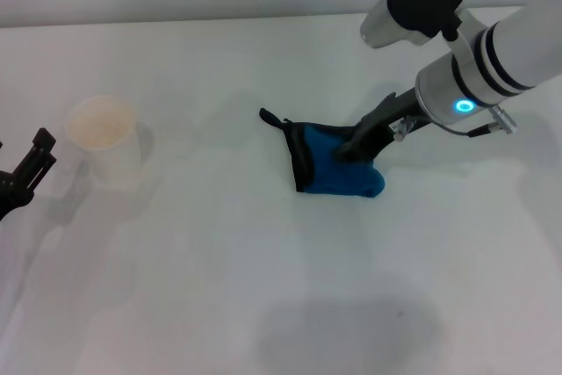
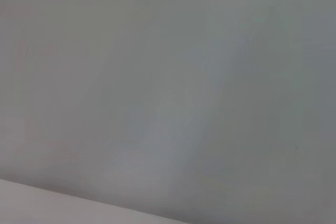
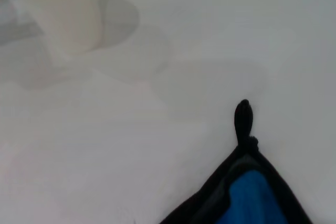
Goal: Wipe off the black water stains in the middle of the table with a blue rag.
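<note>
1. In the middle of the wide, plain white worktop (image 1: 219, 287), the folded bright blue rag with black trim (image 1: 338, 169) lies bunched, its small black loop (image 1: 266, 115) pointing away towards the robot's left and the far edge.
2. The right gripper (image 1: 347, 151) presses down onto the rag's right part from the right and far side; whether its fingers are parted or pinched on the cloth I cannot tell, as they sink into the fold.
3. No black water stain shows anywhere on the bare white surface; if one is left, it is likely hidden under the rag.
4. The rag's long axis runs roughly left to right, with the trimmed edge on its left side, so a wiping stroke would probably drag it sideways across the centre.
5. The right arm is plainly the nearer; the left gripper (image 1: 26, 173) sits idle at the left edge, its black fingers seemingly parted.
6. A pale, off-white paper cup (image 1: 105, 140) stands well apart to the left, just beside the left gripper, clear of any short stroke.
7. Nothing else stands in the way.
</note>
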Controlling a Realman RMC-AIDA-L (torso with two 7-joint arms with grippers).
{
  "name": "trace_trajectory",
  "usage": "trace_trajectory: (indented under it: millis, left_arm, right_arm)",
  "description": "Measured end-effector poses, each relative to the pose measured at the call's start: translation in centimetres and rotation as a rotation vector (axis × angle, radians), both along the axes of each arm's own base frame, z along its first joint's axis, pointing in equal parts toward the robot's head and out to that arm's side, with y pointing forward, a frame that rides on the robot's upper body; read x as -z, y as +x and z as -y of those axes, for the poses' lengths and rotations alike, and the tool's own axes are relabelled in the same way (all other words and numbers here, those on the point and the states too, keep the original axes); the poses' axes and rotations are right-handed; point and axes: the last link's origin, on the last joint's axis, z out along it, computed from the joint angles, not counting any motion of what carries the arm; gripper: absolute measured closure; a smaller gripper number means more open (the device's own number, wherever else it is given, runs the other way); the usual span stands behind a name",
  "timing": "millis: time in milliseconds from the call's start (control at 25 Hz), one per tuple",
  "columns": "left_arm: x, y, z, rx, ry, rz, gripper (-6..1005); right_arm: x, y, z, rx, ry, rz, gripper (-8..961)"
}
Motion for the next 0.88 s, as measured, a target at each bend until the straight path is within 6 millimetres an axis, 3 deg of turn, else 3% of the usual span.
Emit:
trace_trajectory:
  millis: [40,240,440,560,720,880]
  left_arm:
    - [0.0,0.0,0.0,0.000,0.000,0.000,111]
    - [0.0,-0.1,0.2,-0.003,0.002,0.001,111]
    - [-0.2,0.1,0.1,0.011,0.011,0.007,111]
    - [-0.2,0.2,0.0,0.013,0.016,0.009,111]
    - [-0.7,0.0,-0.2,-0.033,0.062,0.064,114]
    - [-0.8,-0.2,-0.6,-0.101,0.108,0.157,116]
  right_arm:
    - [-0.1,-0.1,0.0,-0.005,0.006,-0.003,873]
    - [-2.3,-0.3,-0.7,-0.022,0.141,-0.081,580]
    - [-5.4,0.9,-0.9,-0.016,0.330,-0.372,338]
    - [-7.7,3.3,-0.3,0.021,0.499,-0.638,194]
    - [-9.8,8.3,1.9,0.060,0.803,-0.911,121]
    - [-10.0,12.3,5.3,-0.067,1.117,-0.848,86]
